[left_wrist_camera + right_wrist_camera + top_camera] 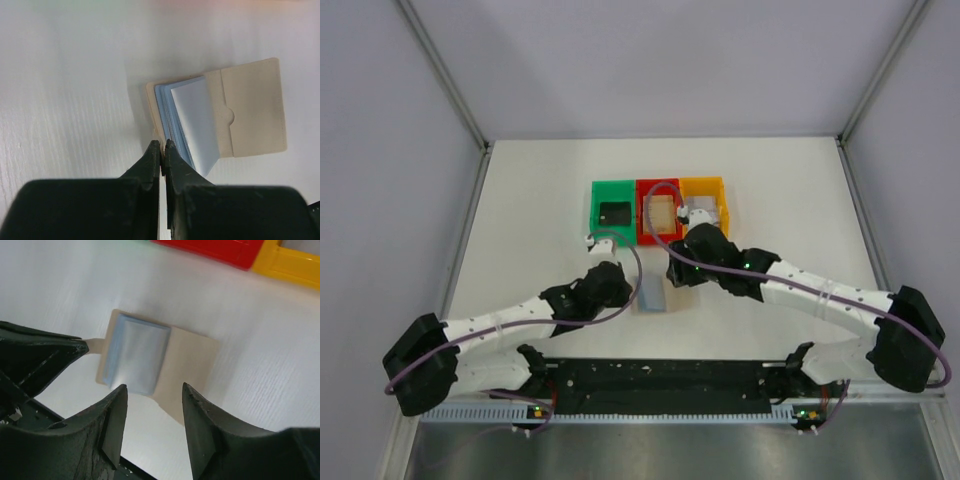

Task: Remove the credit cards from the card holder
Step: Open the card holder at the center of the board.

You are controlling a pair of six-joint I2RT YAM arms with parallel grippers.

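My left tool [161,150] is pressed together on the near edge of the card holder [252,110], holding it a little above the white tabletop [65,100]. In the right wrist view a tan tab of the holder runs straight into its tips. The holder is open between my two arms, in front of the green bin [612,186], red bin [658,184] and yellow bin [704,182] and apart from all three. Its tan flap reaches out to one side, and a stack of pale blue leaves [192,120] fans up beside the fold. I cannot tell which of them are cards and which are sleeves.

My right tool [153,390] hangs over that stack with its jaws spread and nothing between them.

I judge the step in hand to be fetching a card from the stack. I should come down on the free edge of the top leaf, away from the fold, with one finger sliding under it and the other over it, so I take a single leaf and not the whole fan or the tan cover. The left pinch has to stay firm, or the holder will move with the pull. I'd draw the card out low and flat, away from my left tool, and stop if the holder starts to come along with it.
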